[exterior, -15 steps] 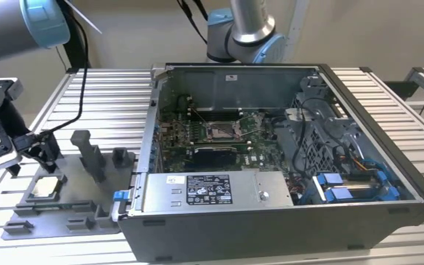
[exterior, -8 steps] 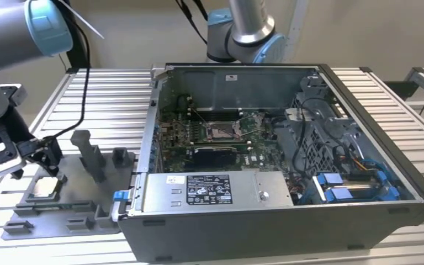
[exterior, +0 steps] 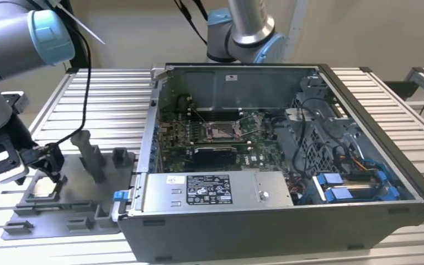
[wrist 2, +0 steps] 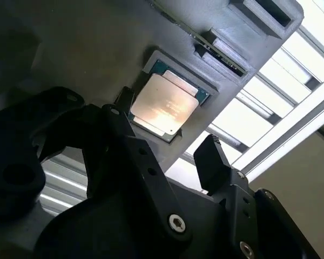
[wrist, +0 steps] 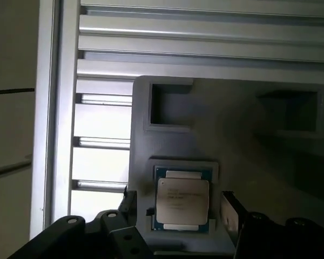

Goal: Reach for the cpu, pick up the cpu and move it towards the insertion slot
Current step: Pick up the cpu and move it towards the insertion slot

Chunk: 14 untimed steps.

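The bench (exterior: pixel 97 105) was a flat surface of parallel ribbed aluminium slats with narrow gaps between them. Two items rested directly on it. A grey tray (exterior: pixel 46 223) with upright posts lay flat toward the exterior view's left. An open case (exterior: pixel 271 229) lay on its side just beside the tray, toward the exterior view's right. In both wrist views, the tray's edge lay across the slats.

The cpu (wrist: pixel 182 202) — silvery, square — lies flat in a recess of the grey tray (wrist: pixel 232 140). The insertion slot (exterior: pixel 221 131), silver-framed, dark-centred, sits well apart, toward the exterior view's right.
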Tool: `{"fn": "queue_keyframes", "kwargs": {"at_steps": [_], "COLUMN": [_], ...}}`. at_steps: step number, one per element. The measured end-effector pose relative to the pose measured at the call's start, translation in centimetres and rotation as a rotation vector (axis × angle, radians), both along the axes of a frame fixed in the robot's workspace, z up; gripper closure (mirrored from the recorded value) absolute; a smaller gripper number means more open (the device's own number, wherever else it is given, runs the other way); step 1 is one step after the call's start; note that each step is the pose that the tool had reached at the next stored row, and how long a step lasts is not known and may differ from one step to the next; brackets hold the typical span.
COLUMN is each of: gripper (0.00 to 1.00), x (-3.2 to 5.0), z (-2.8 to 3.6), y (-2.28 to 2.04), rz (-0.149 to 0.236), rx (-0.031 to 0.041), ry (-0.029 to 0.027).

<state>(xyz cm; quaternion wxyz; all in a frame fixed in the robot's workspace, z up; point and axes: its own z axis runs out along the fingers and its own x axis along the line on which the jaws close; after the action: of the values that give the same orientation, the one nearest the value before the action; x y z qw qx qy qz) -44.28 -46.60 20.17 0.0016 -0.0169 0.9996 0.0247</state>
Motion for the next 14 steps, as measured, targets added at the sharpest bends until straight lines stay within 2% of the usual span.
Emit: {"fn": "queue_keyframes", "kwargs": {"at_steps": [6, 14], "gripper": [0.00, 0.00], "x": [0.21, 0.23], "z": [-0.98, -1.30], "y": [-0.02, -0.22], "rz": [0.000, 0.000], "rx": [-0.0001, 0.0012], "ry": [0.0002, 0.0002]}}
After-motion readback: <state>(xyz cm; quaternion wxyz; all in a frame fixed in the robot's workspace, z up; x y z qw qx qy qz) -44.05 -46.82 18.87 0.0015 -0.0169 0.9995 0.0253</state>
